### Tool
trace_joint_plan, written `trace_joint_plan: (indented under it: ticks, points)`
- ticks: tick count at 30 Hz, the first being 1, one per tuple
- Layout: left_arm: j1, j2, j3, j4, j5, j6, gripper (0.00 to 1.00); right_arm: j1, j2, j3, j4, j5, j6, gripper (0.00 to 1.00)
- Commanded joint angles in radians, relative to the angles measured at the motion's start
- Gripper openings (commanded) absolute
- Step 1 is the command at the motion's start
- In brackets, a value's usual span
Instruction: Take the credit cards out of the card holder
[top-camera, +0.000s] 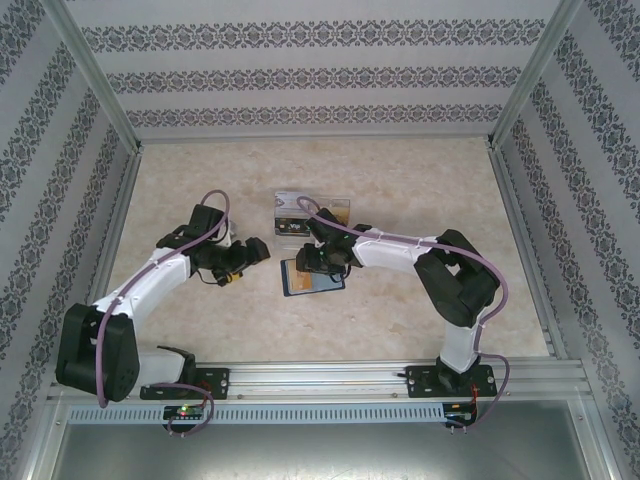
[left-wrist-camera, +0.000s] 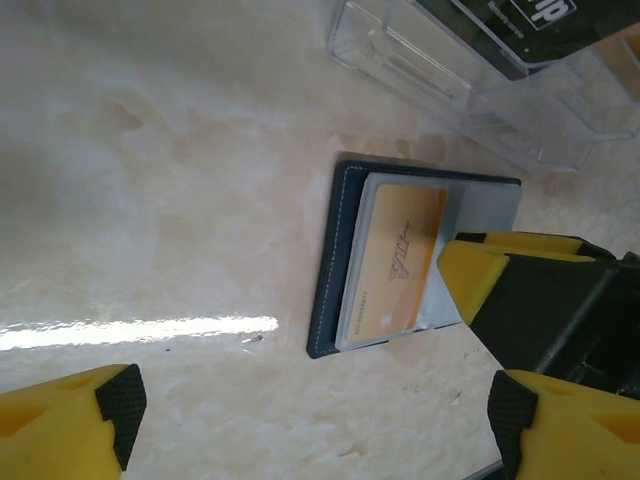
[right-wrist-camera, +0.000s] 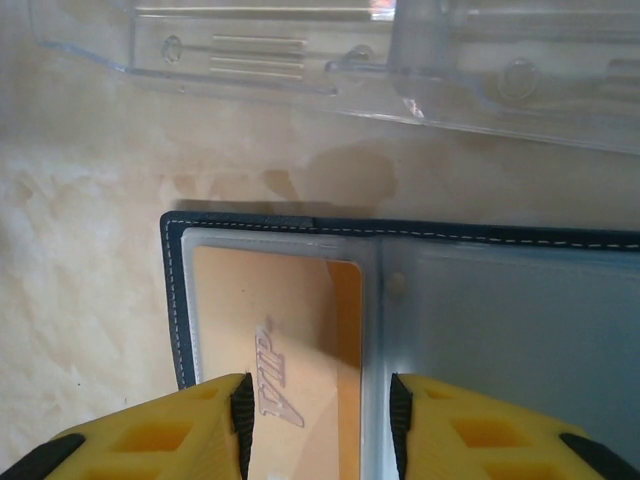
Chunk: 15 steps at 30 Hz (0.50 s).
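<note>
top: above-behind me, far, looking down | my wrists: close, downward | shared by all: card holder (top-camera: 305, 282)

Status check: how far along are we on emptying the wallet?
Done: the dark navy folding card holder lies open on the table. In hand: the right pincer is down over the yellow-orange plastic credit card, jaws apart, the card inside its clear pocket. The left pincer hovers open nearby. Left: drawing that card out, then any others.
</note>
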<state>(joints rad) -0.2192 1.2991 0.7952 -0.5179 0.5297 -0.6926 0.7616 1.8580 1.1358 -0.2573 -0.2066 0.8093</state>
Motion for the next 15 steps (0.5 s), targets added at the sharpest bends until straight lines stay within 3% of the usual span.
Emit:
trace_joint_plan:
  ticks: [1,7,9,12,15]
  points:
    - [-0.038,0.035,-0.007,0.055,0.009,-0.04,0.88,-0.005,-0.009,-0.036,0.006,0.027,0.055,0.43]
    - [-0.119,0.126,0.014,0.133,0.033,-0.09,0.75,-0.002,-0.07,-0.152,0.027,0.051,0.131,0.41]
    - [-0.149,0.154,0.014,0.183,0.054,-0.104,0.66,-0.003,-0.103,-0.183,0.049,0.052,0.147,0.4]
    - [-0.192,0.194,0.0,0.305,0.093,-0.144,0.55,-0.017,-0.135,-0.187,0.078,0.01,0.112,0.37]
    - [-0.224,0.234,0.019,0.321,0.082,-0.153,0.48,-0.028,-0.158,-0.183,0.094,-0.027,0.081,0.34]
